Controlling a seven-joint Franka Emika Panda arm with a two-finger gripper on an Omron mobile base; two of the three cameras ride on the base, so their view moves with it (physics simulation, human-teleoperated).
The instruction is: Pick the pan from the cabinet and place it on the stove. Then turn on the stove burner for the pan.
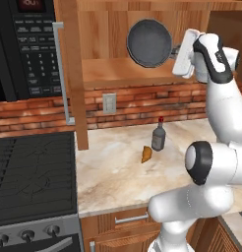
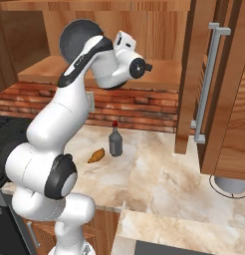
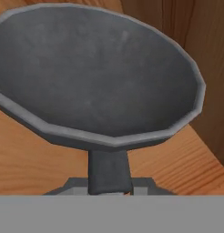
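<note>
Cabinet [image 1: 118, 44] stands open, its door [image 1: 74, 74] swung out with the long silver bar handle [image 1: 61, 74] facing the stove side. Inside, the pan [image 1: 149, 43] is lifted clear of the wooden shelf [image 1: 123, 74], tilted up on edge so its dark hollow faces outward in the left base view. In the hand view the pan's bowl [image 3: 95, 73] hangs above the shelf boards, empty.

Pincer [image 3: 109, 189] is clenched on the pan's handle [image 3: 109, 173], with the handle stub running straight between the two fingertips.

Below the cabinet, a marble-patterned counter [image 1: 113, 182] carries a small dark bottle with a red cap [image 1: 158, 135] and, just beside it toward the stove, a brown curved food item [image 1: 146, 154]. A brick wall [image 1: 128, 106] with a pale outlet plate [image 1: 109, 103] backs the counter. Left of the cabinet sit the black stove [image 1: 32, 177], with round knobs [image 1: 27, 235] on its steel front, and a black microwave [image 1: 29, 47] above it.

Pan's long axis runs roughly level, handle pointing away from the stove toward the white arm [image 1: 211, 59], bowl toward the stove.
</note>
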